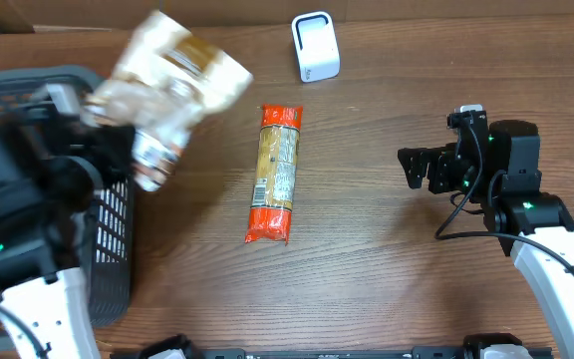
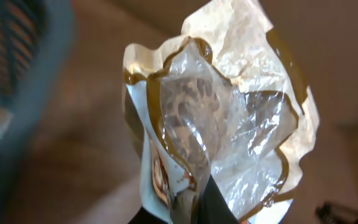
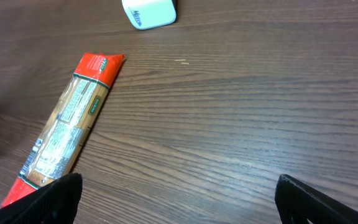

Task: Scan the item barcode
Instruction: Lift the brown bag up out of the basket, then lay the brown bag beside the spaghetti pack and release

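Note:
My left gripper [image 2: 194, 210] is shut on the bottom edge of a crinkled white, gold and clear snack bag [image 2: 222, 118]. It holds the bag [image 1: 172, 85] up in the air at the table's left, beside the basket. The item's barcode is out of view. A white scanner [image 1: 315, 47] stands at the back centre and shows again as the scanner [image 3: 149, 12] in the right wrist view. My right gripper [image 1: 417, 168] hovers open and empty over bare wood at the right; its jaws [image 3: 179, 199] stand wide apart.
A long red and orange pasta pack [image 1: 275, 172] lies flat mid-table, pointing away from me, and the pack [image 3: 64, 127] lies left of my right gripper. A dark mesh basket [image 1: 113, 229] fills the left edge.

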Controlling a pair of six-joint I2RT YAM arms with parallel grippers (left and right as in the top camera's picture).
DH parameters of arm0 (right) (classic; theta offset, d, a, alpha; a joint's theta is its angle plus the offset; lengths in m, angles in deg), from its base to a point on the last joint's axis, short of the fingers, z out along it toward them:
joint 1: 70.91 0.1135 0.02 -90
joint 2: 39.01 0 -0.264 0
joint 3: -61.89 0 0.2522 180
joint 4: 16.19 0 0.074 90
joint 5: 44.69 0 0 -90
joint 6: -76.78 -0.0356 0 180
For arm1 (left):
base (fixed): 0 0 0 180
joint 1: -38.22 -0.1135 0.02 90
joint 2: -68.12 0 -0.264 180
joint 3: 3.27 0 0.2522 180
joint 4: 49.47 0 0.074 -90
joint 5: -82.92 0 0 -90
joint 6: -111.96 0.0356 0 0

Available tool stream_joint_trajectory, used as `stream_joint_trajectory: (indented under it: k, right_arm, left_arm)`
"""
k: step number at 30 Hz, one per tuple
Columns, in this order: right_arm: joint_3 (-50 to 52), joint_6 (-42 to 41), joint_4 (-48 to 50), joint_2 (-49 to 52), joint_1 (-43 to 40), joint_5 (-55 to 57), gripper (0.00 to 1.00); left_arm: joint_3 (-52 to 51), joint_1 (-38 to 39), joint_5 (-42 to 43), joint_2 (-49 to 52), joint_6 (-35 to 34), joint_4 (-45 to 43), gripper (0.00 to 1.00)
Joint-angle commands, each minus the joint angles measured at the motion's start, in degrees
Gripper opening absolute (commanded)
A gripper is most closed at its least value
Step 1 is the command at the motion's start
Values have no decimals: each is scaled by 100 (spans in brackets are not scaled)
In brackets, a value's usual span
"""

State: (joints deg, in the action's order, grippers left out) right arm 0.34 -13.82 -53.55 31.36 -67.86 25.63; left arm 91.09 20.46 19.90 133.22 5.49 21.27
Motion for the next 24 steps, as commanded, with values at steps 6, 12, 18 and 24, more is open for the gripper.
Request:
stream_joint_trajectory:
  k: [6, 12, 18, 24]
  right_arm:
    - [-136, 26, 35, 17, 31, -35, 100]
    - [-136, 26, 35, 17, 31, -35, 100]
    - [-136, 24, 35, 17, 31, -35, 100]
    - [-136, 26, 35, 17, 31, -35, 100]
  left_arm:
    - [-568, 2520, -1963, 804, -240, -234, 4]
    - [-824, 3495, -1967, 1923, -1054, -922, 4]
    - [-824, 3987, -1491, 2726, -1088, -1204, 24]
    - [-804, 4054, -1469, 2750, -922, -1110, 86]
